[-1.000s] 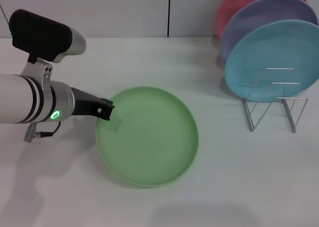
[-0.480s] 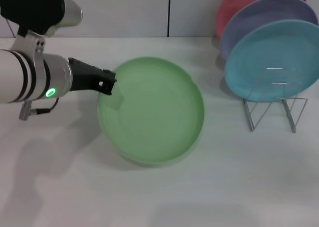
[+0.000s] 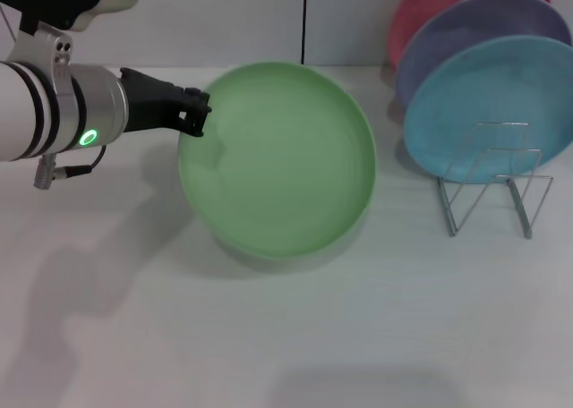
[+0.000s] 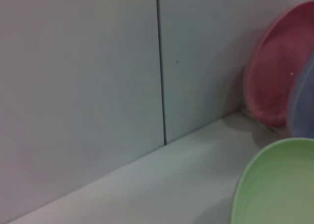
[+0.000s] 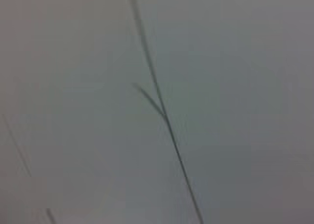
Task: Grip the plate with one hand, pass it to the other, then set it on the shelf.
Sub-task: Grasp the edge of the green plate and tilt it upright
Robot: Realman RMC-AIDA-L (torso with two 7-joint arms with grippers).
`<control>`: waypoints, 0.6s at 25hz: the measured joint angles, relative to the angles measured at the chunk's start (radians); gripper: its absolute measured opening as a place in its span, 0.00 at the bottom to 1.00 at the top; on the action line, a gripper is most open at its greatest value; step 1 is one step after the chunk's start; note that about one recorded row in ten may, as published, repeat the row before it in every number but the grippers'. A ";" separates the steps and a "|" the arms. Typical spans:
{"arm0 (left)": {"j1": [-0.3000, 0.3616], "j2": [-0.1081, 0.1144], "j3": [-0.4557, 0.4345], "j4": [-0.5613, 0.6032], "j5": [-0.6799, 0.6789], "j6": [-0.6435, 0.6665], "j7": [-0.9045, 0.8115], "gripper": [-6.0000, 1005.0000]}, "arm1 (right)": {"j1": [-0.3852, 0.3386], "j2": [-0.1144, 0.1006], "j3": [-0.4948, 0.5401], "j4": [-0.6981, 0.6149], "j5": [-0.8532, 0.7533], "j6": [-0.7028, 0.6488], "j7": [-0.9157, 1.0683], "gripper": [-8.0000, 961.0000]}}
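The light green plate (image 3: pixel 277 157) hangs above the white table, held level by its left rim. My left gripper (image 3: pixel 192 113), black on a silver arm with a green ring light, is shut on that rim. The plate's edge also shows in the left wrist view (image 4: pixel 274 184). The silver wire shelf (image 3: pixel 492 189) stands at the right, with its front slots open. My right gripper is out of view; the right wrist view shows only a grey surface with thin dark lines.
A sky-blue plate (image 3: pixel 488 104), a lavender plate (image 3: pixel 474 32) and a pink plate (image 3: pixel 430 5) stand upright in the shelf's back slots at the far right. A grey wall (image 3: pixel 224 19) with a vertical seam runs behind the table.
My left gripper has lifted the green plate off the table and carried it up and away from me. The plates in the shelf have not moved.
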 joint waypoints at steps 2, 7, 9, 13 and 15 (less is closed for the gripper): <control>0.002 -0.001 0.000 -0.002 0.000 0.024 0.000 0.04 | 0.041 -0.016 0.032 0.010 -0.093 -0.131 0.127 0.82; -0.001 -0.001 0.000 -0.003 0.000 0.044 0.001 0.04 | 0.120 -0.041 0.064 0.026 -0.157 -0.354 0.163 0.82; -0.003 -0.001 0.000 -0.003 0.000 0.045 0.001 0.04 | 0.137 -0.044 0.067 0.038 -0.161 -0.396 0.160 0.82; -0.014 0.000 -0.001 -0.004 0.000 0.046 0.002 0.04 | 0.179 -0.050 0.056 0.063 -0.203 -0.486 0.155 0.82; -0.017 0.000 -0.001 -0.011 0.000 0.047 0.002 0.04 | 0.208 -0.050 0.040 0.065 -0.291 -0.511 0.159 0.82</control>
